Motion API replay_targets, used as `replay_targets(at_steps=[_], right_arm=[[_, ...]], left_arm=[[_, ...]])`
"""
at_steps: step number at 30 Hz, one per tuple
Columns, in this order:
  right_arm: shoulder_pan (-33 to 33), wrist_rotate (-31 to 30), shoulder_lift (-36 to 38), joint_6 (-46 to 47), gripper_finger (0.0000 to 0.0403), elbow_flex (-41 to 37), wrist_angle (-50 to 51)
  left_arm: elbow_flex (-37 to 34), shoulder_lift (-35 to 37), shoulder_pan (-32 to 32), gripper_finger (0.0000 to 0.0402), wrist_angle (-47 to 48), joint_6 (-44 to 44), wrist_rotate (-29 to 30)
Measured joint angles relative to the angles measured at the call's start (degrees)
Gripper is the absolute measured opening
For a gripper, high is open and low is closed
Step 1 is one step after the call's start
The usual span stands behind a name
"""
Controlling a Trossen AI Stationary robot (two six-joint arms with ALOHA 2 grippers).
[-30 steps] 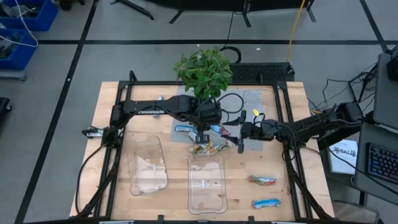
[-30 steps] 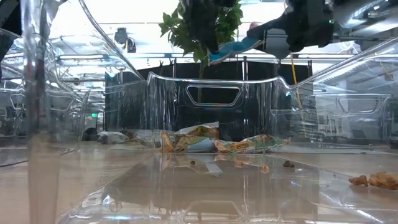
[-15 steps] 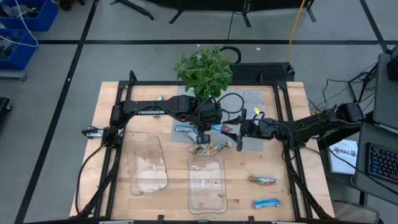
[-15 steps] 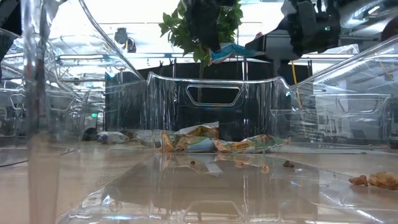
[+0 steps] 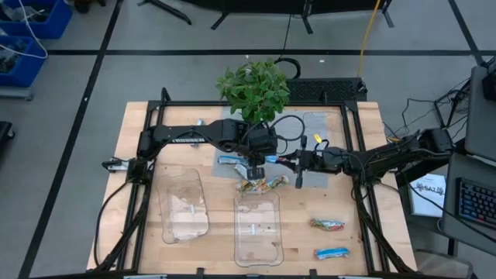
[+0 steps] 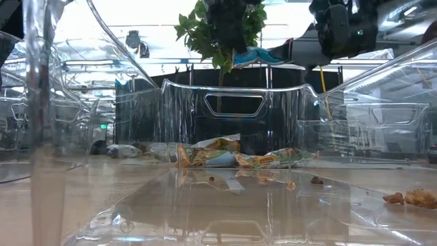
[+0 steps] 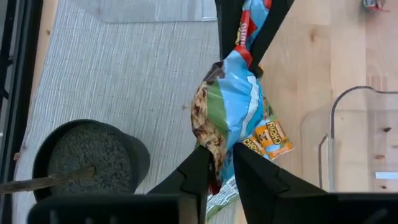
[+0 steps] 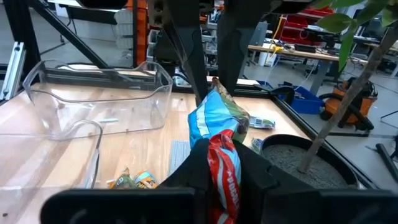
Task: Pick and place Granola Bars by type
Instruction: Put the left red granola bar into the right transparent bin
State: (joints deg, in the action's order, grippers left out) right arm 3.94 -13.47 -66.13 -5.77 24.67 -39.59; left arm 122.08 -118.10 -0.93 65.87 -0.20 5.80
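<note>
— Where is the blue bar (image 7: pixel 237 102)?
— In the air above the grey mat (image 5: pixel 229 152), held at one end. The left gripper (image 7: pixel 219 163) is letting go of the other end, the right gripper (image 8: pixel 221 163) pinches the red end. Only the right gripper's fingers are closed on the bar.

— And the other bars?
— A small pile (image 5: pixel 262 184) lies on the table just below the grippers, at the far edge of the middle tray (image 5: pixel 257 240). One bar (image 5: pixel 226 160) rests on the mat. Two more, a green-red one (image 5: pixel 327 225) and a blue one (image 5: pixel 332 253), lie well apart on the right side of the table.

— The trays?
— Three clear ones: the middle tray, a left tray (image 5: pixel 184 218) and one on the right of the mat. The middle and left trays hold no bars.

— Anything else?
— A potted plant (image 5: pixel 254 87) stands at the far edge, behind the arms.
</note>
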Motion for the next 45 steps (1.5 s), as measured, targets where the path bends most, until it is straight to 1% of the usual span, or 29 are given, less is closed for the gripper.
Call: replay_targets(at_steps=[3, 5, 9, 11, 18, 25, 28, 32, 33, 35, 37, 40, 45], right_arm=[[0.02, -0.80, 0.57, -0.36, 0.0029, 0.00, 0.18], [0.07, -2.33, 1.55, -0.52, 0.0029, 0.00, 1.11], [0.07, -3.06, 4.88, -0.33, 0.0028, -0.02, 4.09], [0.10, -3.03, 6.89, 0.17, 0.0028, -0.04, 5.96], [0.81, -3.80, 13.92, 0.55, 0.0026, -0.09, 13.09], [2.16, -7.77, 20.42, 0.55, 0.0026, -0.02, 18.73], [2.48, -8.47, 23.00, 0.61, 0.0025, -0.04, 21.05], [3.45, -10.84, 26.74, 0.83, 0.0024, -0.02, 25.17], [3.73, -10.96, 27.60, 1.11, 0.0024, -0.04, 26.15], [4.07, -10.94, 29.29, 1.59, 0.0024, -0.04, 27.66], [4.29, -10.95, 30.67, 1.68, 0.0024, -0.03, 28.73], [4.71, -11.81, 32.38, 1.67, 0.0024, -0.08, 30.08], [5.09, -12.14, 34.91, 1.69, 0.0024, -0.07, 31.98]], left_arm=[[0.00, 0.54, 0.00, 0.0080, 0.08, -2.34, -0.36], [0.02, 1.00, 0.00, 0.0078, 0.02, -2.94, -1.90], [0.00, 2.97, 0.51, 0.0078, -0.57, -0.57, -5.68], [0.00, 4.19, 1.20, 0.0078, -0.83, 1.14, -6.67], [0.00, 7.82, 4.34, 0.0077, -3.16, 5.67, -7.08], [-0.29, 10.36, 6.76, 0.0077, -2.30, 6.23, -7.03], [-1.77, 11.03, 8.04, 0.0077, -2.30, 7.79, -6.91], [-5.47, 12.62, 9.57, 0.0077, -3.40, 8.45, -7.17], [-7.16, 13.31, 9.89, 0.0077, -4.20, 8.47, -7.31], [-12.25, 16.16, 10.27, 0.0077, -9.27, 8.67, -7.77], [-20.05, 20.38, 10.44, 0.0077, -15.62, 8.75, -9.42], [-34.92, 29.70, 9.99, 0.0077, -29.20, 8.12, -10.80], [-63.57, 46.80, 8.55, 0.0077, -54.27, 3.66, -9.66]])
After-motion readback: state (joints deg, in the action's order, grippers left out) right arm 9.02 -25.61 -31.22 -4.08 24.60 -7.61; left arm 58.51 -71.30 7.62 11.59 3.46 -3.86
